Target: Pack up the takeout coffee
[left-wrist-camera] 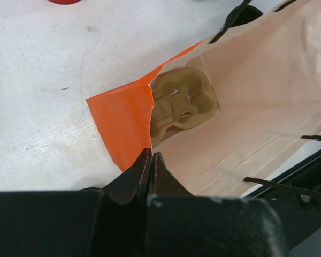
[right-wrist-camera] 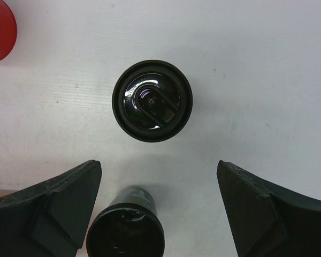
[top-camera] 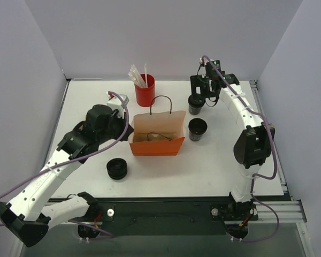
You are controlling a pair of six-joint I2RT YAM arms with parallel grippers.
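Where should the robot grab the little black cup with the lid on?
Pinch the lidded cup across its round side wall, coming straight down from above. It stands upright, with free room on two sides for the right gripper's open fingers; the other cup crowds a third.

White table [top-camera: 214, 171], pale lavender walls [top-camera: 166, 37]

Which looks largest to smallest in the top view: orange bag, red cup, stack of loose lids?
1. orange bag
2. red cup
3. stack of loose lids, only slightly smaller than the cup
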